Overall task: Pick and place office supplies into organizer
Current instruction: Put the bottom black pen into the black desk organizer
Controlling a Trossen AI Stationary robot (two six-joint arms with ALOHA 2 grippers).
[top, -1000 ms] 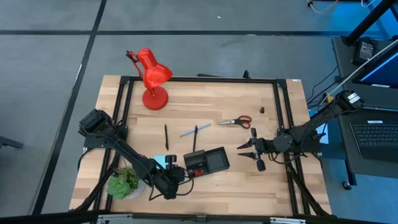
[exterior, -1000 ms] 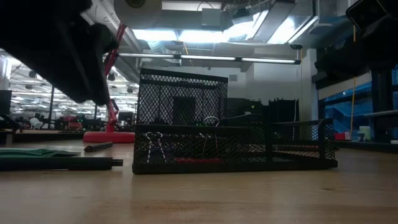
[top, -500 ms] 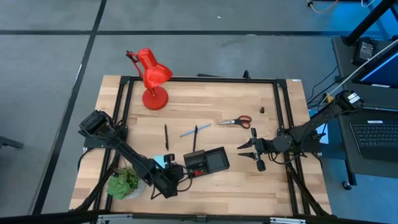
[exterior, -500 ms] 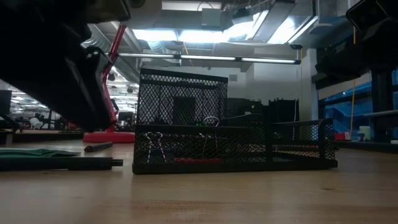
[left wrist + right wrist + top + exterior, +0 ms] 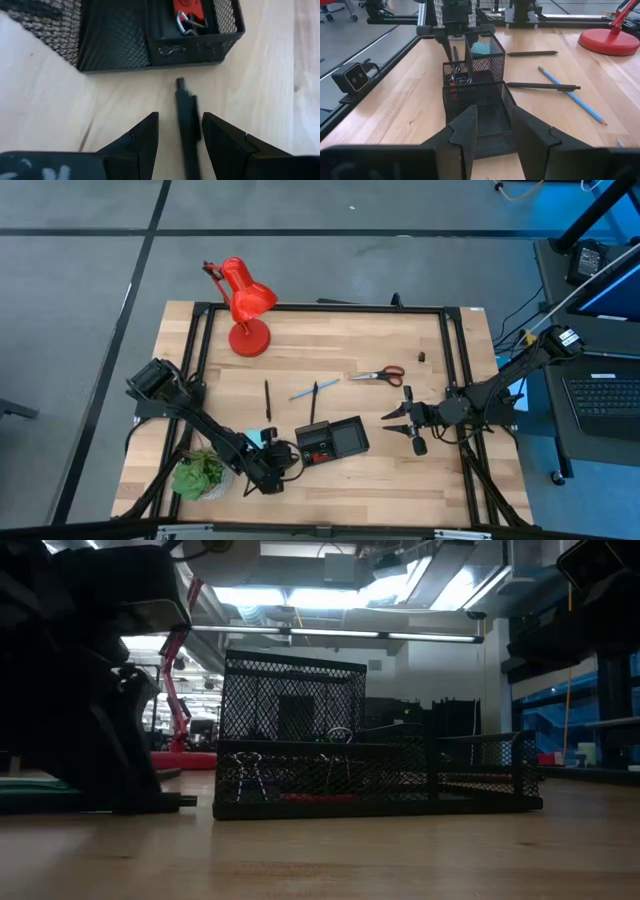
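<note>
Organizer [image 5: 335, 440], a low black mesh tray, sits near the front middle of the wooden table [image 5: 330, 350], with clips and a small red piece [image 5: 186, 7] already in one compartment. Left gripper [image 5: 179, 132] is down at the table just beside the organizer, its jaws partly open with a thin black pen [image 5: 186, 120] lying between them, not yet gripped; the light blue notepad [image 5: 258, 438] is just beside it. Right gripper [image 5: 398, 420] hangs to the organizer's other side, jaws partly apart and holding nothing. The step in hand looks like picking up this pen; the next move calls for closing squarely on its barrel, lifting it clear of the mesh wall, and lowering it into a compartment. Still loose farther back are another black pen [image 5: 267, 399], a third black pen [image 5: 314, 402], a blue pencil [image 5: 306, 391] and red-handled scissors [image 5: 378, 375]. A red desk lamp [image 5: 243, 305] and a potted plant [image 5: 198, 476] stand at the left. Beyond the table lies grey floor, and ceiling lights show in a large open workspace.
</note>
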